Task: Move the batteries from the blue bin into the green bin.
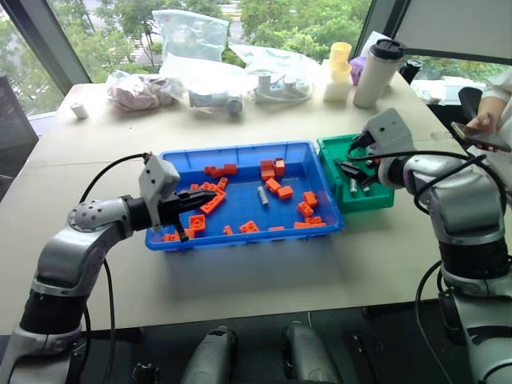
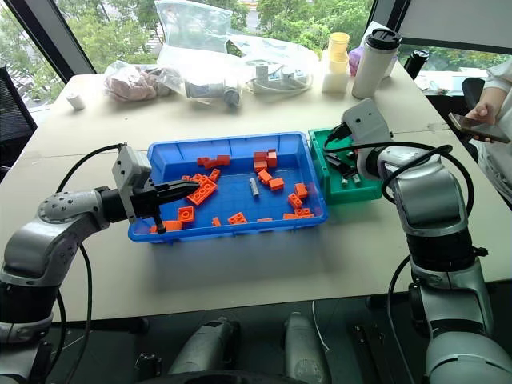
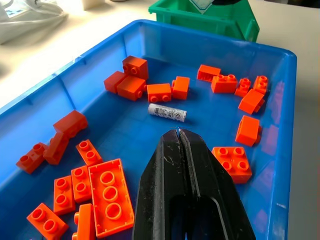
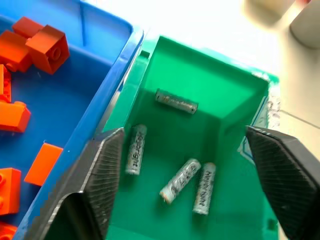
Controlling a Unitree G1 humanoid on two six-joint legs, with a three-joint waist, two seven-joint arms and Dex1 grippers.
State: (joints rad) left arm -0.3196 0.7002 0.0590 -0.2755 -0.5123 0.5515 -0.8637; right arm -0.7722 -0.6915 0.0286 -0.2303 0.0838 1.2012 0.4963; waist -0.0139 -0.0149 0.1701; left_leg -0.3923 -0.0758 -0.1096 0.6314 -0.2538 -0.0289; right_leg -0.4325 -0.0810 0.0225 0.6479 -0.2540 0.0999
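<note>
While the right tool (image 4: pixel 182 170) hangs wide open over the green bin (image 4: pixel 220 95), four batteries (image 4: pixel 178 180) lie inside; left tool (image 3: pixel 180 137) is clenched empty over the blue bin (image 1: pixel 240 152), one battery (image 3: pixel 167 112) left among orange bricks (image 3: pixel 107 197), wholly in view

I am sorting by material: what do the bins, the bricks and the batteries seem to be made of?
The blue bin and the green bin look like moulded plastic, smooth with a slight sheen. The orange bricks seem glossy hard plastic with studs. The batteries appear metal, silver-grey with printed wrap; one lies in the blue bin.
</note>
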